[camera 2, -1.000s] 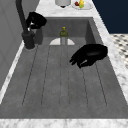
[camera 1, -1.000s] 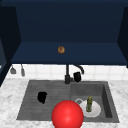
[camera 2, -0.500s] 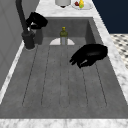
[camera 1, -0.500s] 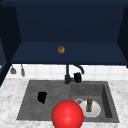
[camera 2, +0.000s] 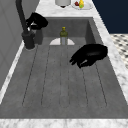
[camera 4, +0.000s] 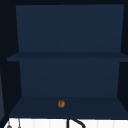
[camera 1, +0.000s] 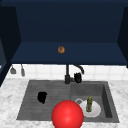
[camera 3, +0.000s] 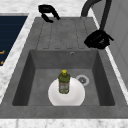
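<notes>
My left hand (camera 1: 42, 97) hovers over the ribbed drainboard (camera 1: 32, 100) with relaxed fingers and holds nothing; it also shows as the hand on the right in the left side view and the hand on the left in the right side view. My right hand (camera 1: 78, 77) hangs just right of the black faucet (camera 1: 67, 75), close to its base; this right hand (camera 2: 37, 21) (camera 3: 98, 40) sits above the basin's back edge. A green bottle (camera 1: 88, 103) (camera 3: 64, 82) stands upright on a white plate (camera 3: 75, 96) in the basin. A red ball (camera 1: 67, 115) shows at the sink's front edge.
A small brown object (camera 1: 61, 49) (camera 4: 61, 103) lies on the lowest shelf of the dark blue cabinet. Two utensils (camera 1: 13, 70) hang on the tiled wall at left. A fruit plate (camera 2: 81, 4) and a white vessel (camera 2: 62, 2) stand on the counter beyond the basin.
</notes>
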Controlling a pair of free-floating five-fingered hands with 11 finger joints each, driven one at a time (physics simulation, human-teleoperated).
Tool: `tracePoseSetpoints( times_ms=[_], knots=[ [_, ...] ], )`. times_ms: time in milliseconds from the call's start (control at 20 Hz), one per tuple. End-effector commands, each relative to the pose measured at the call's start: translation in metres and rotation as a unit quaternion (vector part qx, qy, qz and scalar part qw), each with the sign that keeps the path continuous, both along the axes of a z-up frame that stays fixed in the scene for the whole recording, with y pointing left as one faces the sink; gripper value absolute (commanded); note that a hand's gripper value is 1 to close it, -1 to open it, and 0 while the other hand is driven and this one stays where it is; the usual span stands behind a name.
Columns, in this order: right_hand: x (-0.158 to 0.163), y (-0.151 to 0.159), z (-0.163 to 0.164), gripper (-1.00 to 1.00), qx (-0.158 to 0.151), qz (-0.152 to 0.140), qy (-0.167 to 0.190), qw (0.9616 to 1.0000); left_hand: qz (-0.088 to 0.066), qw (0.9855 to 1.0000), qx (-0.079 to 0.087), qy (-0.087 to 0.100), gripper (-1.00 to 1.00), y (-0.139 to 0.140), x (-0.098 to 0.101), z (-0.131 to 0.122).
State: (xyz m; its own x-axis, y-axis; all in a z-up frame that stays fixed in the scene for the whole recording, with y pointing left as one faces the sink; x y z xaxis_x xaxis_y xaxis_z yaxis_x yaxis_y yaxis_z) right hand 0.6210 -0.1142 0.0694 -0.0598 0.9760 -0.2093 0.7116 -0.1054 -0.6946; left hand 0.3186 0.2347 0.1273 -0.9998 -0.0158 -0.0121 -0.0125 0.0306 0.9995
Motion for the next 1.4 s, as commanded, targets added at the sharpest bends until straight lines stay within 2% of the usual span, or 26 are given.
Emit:
tracePoseSetpoints(
  times_ms=[0,900,1000,1050,1100,1150,1200,1350],
  knots=[
    [-0.012,-0.012,-0.002,1.00,0.048,0.000,0.036,0.9982,0.000,1.0000,0.000,0.000,0.00,0.000,0.000,0.000],
    [-0.002,-0.012,-0.003,1.00,0.061,0.005,0.039,0.9973,0.000,1.0000,0.000,0.000,0.00,0.000,0.000,0.000],
    [0.003,-0.006,-0.005,1.00,0.044,0.024,0.026,0.9984,0.000,1.0000,0.000,0.000,0.00,0.000,0.000,0.000],
    [0.006,-0.002,-0.002,1.00,0.015,0.022,0.011,0.9996,0.000,1.0000,0.000,0.000,0.00,0.000,0.000,0.000],
    [0.008,0.001,0.000,1.00,0.008,0.007,0.011,0.9999,0.000,1.0000,0.000,0.000,0.00,0.000,0.000,0.000],
    [0.003,-0.002,0.001,-1.00,0.013,0.007,-0.010,0.9998,0.000,1.0000,0.000,0.000,0.00,0.000,0.000,0.000],
    [0.003,0.000,0.000,-1.00,0.007,0.004,0.002,1.0000,0.000,1.0000,0.000,0.000,0.00,0.000,0.000,0.000],
    [-0.006,-0.027,0.001,-1.00,0.011,0.005,0.004,0.9999,0.000,1.0000,0.000,0.000,0.00,0.000,0.000,0.000]
  ],
)
